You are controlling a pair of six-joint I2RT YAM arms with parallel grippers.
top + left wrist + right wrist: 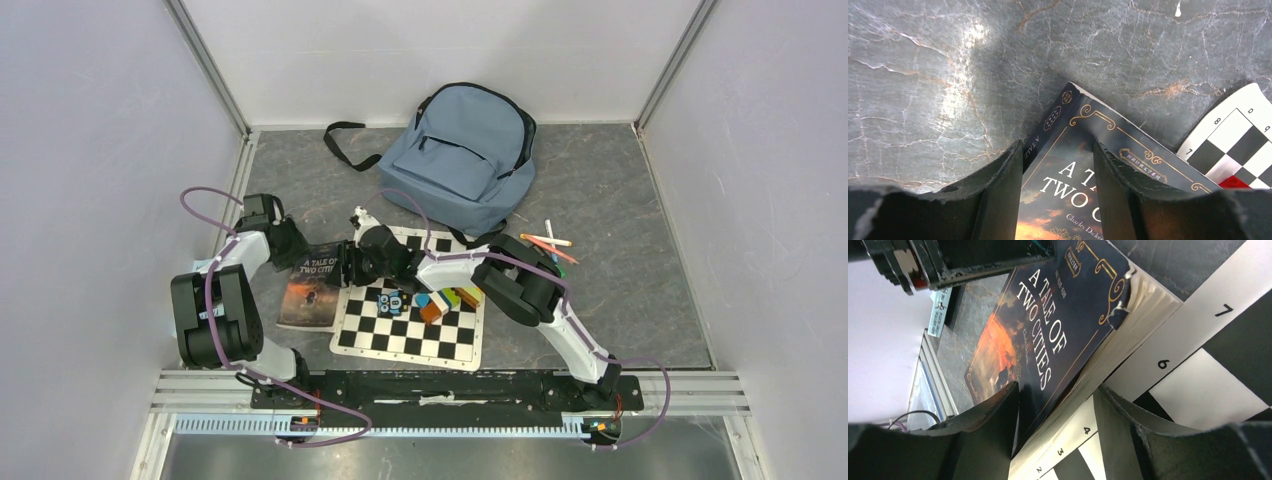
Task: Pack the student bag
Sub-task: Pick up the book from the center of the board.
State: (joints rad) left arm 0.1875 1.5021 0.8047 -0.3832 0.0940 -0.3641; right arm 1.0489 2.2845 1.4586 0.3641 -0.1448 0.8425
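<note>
- Left gripper (1057, 150) stands parted, straddling the book's (1088, 125) spine corner.
- Right gripper (1057, 390) stands parted across its page edge, at the chessboard's (1193, 335) rim.
- Student bag (465, 155) lies well apart.

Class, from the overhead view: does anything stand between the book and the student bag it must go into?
No loose item does. From the book, the line to the student bag crosses only the right end effector at the book's edge, then the table. Whether the bag is unzipped cannot be told.

student bag (462, 160): dusty blue | chessboard (400, 337): black-white checks | book (310, 292): navy, orange
</note>
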